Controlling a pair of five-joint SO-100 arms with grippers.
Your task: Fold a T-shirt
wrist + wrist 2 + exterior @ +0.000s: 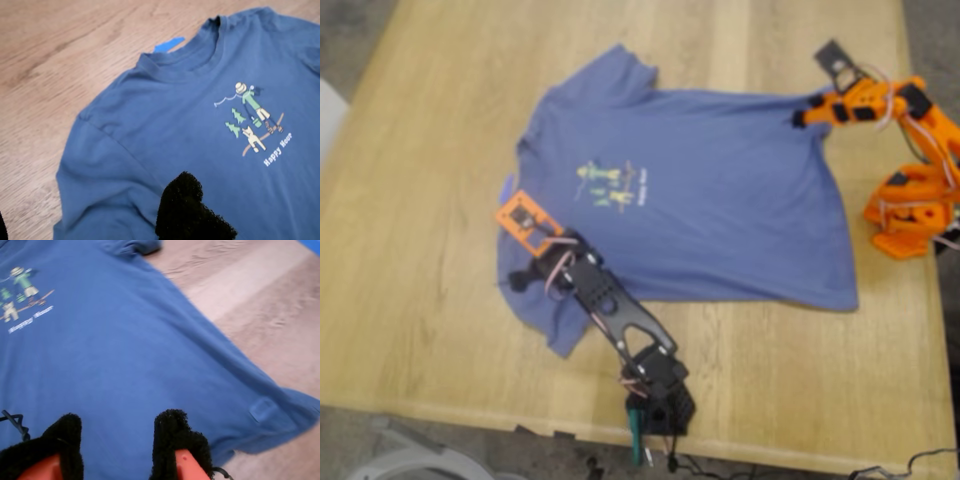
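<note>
In the exterior view the T-shirt point(710, 200) lies spread flat, print side up, on the wooden table point(420, 250), its collar toward the exterior view's left and its hem toward the exterior view's right; my first gripper point(525, 275), on the black arm, sits over the lower sleeve at the exterior view's left, its orange camera mount above the cloth near the collar; my second gripper point(805, 112), on the orange arm, rests at the shirt's upper hem corner toward the exterior view's right; the picture is soft, so neither pair of jaws can be read here.

In the first wrist view the shirt fills most of the frame, collar, shoulder seam and the chest print point(252, 125) all plain; a single black padded fingertip point(185, 207) pokes in over the cloth by the sleeve; its partner is cut off, so I cannot tell how far these jaws stand apart or whether they grip anything; a blue strip point(169, 44) lies on the wood just beyond the collar.

In the second wrist view two black padded fingertips point(172, 440) stand apart with smooth blue cloth visible between them, nothing pinched; the hem corner point(295, 412) lies beside them; the print is blurred.
</note>
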